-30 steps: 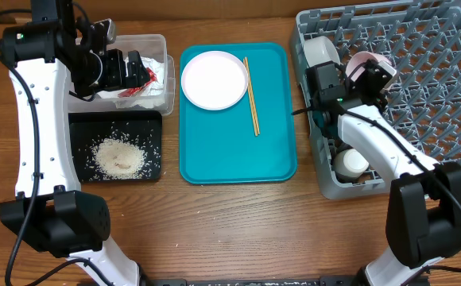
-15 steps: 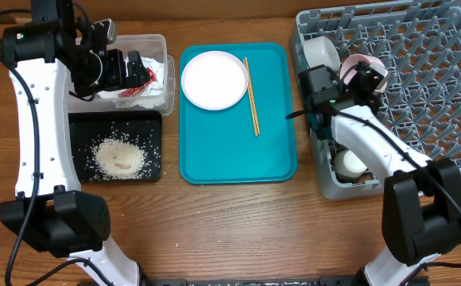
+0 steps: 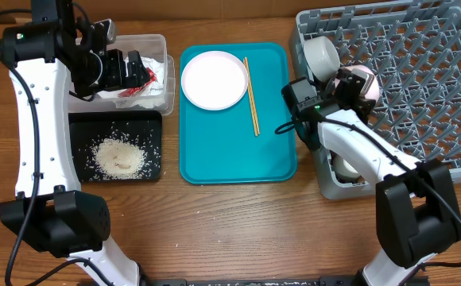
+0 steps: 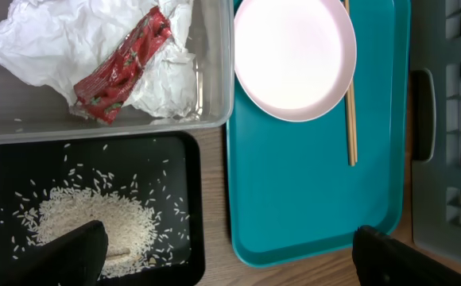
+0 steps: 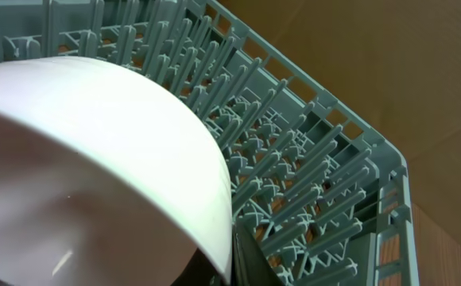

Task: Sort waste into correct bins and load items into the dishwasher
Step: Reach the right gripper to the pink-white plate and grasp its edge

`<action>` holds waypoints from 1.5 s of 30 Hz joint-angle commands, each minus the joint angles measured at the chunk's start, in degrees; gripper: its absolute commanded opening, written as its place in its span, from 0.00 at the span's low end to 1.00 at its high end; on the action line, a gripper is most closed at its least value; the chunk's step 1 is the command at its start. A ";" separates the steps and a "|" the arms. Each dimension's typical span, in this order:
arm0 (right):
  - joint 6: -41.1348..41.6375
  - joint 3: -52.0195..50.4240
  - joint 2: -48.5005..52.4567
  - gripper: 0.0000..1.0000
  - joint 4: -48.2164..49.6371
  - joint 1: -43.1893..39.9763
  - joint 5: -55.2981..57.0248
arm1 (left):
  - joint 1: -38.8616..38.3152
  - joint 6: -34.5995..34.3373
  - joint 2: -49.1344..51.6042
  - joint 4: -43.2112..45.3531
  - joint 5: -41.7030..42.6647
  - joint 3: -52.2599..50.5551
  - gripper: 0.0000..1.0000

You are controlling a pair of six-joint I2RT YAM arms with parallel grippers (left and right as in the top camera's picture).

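My right gripper (image 3: 343,89) is shut on a small white bowl (image 3: 361,80) and holds it tilted over the left side of the grey dishwasher rack (image 3: 421,87). In the right wrist view the bowl (image 5: 95,159) fills the left side, with one finger (image 5: 242,258) against its rim. A second bowl (image 3: 322,53) and a white cup (image 3: 346,165) sit in the rack. The plate (image 3: 215,79) and chopsticks (image 3: 251,95) lie on the teal tray (image 3: 238,151). My left gripper (image 3: 127,70) is open and empty above the clear tub (image 3: 147,41), which holds the napkin (image 4: 56,40) and red wrapper (image 4: 119,67).
The black tray (image 3: 153,127) below the tub holds a pile of rice (image 3: 118,155). The teal tray lies between the bins and the rack. The rack's left wall (image 4: 453,119) shows at the right of the left wrist view. Bare wooden table runs along the front.
My right arm has swung its wrist left toward the teal tray's edge, and the held bowl has shifted slightly down and left over the rack. The left arm has not moved.
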 commanded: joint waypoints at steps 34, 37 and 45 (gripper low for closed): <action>-20.20 19.08 0.57 0.71 -1.05 8.07 -55.30 | -0.28 1.09 -0.13 0.09 -0.39 1.16 1.00; -20.22 19.19 0.68 0.69 4.35 8.09 -68.00 | -0.28 1.09 -0.13 0.09 -0.39 1.16 1.00; -9.66 18.45 5.38 0.53 16.35 8.90 -71.78 | -0.28 1.09 -0.13 0.09 -0.39 1.16 1.00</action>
